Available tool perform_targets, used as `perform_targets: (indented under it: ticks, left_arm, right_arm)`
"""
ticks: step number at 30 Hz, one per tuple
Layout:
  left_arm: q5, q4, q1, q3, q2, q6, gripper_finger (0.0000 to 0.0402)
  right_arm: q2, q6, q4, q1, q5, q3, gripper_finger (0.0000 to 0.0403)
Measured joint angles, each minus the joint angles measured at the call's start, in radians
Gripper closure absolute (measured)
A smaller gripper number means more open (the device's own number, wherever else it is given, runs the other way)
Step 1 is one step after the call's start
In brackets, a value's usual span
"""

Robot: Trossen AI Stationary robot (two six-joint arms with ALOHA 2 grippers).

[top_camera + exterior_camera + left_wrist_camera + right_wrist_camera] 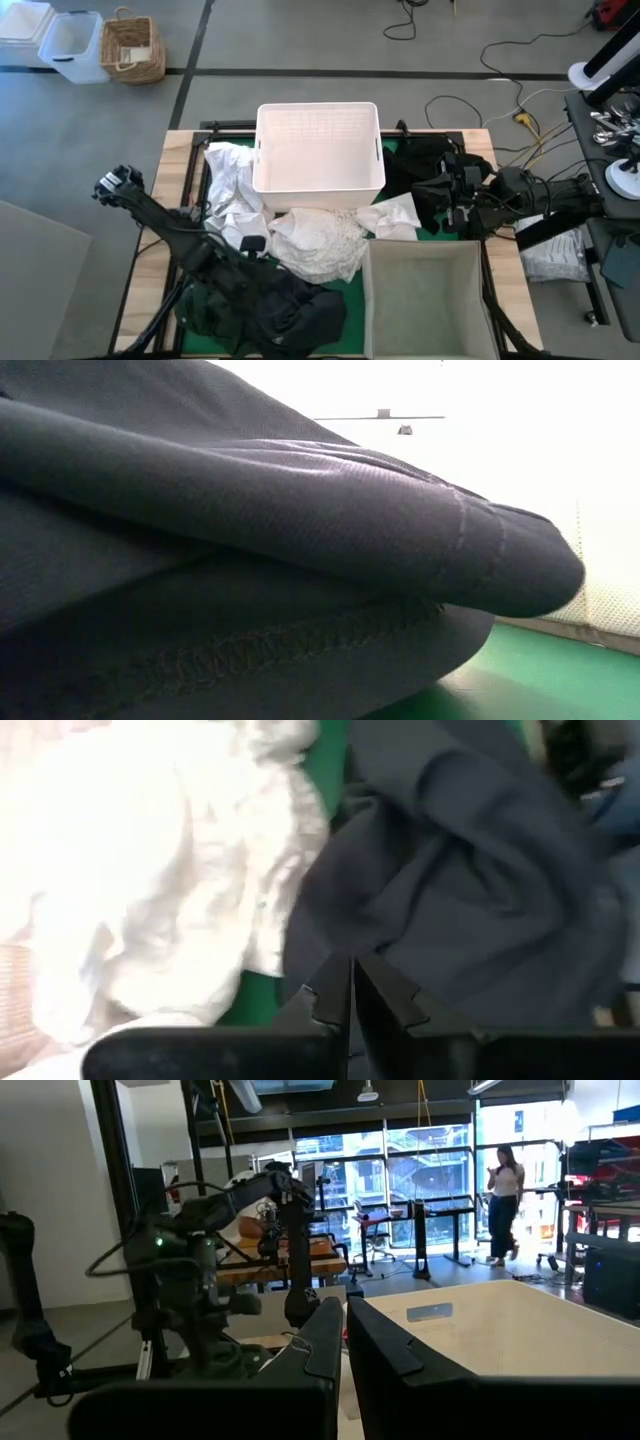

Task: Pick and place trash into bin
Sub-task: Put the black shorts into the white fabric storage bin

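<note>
The trash lies on a green mat around a white tub: white sheets to the tub's left and on its near side, a dark garment at the near left, and black cloth at the far right. My left gripper is shut and points steeply down over the dark garment, beside the white sheet. It holds nothing. My right gripper is shut and waits raised and about level at the table's right. The dark garment fills the low view.
A grey fabric bin stands open at the near right. Beside the table on the right are a stand and cables. Baskets sit on the floor at the far left. A person stands far off in the room.
</note>
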Motion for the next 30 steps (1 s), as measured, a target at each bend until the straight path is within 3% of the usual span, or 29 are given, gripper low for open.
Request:
perform_targets:
  ticks: [7,11,21,30]
  left_arm:
    - [0.015,-0.007,0.007,0.000,0.093,-0.061,0.0388]
    - [0.117,-0.017,0.036,0.000,0.122,-0.144,0.0353]
    - [0.123,-0.008,0.039,-0.002,0.136,-0.160,0.0240]
    - [0.119,0.021,0.039,-0.010,0.168,-0.121,0.0208]
  right_arm:
    - [0.000,0.018,0.001,0.000,0.000,0.000,0.0390]
    - [0.000,0.095,0.001,0.000,0.000,0.000,0.0390]
    - [0.000,0.106,0.001,0.000,0.000,0.000,0.0390]
    - [0.000,0.109,0.001,0.000,0.000,0.000,0.0390]
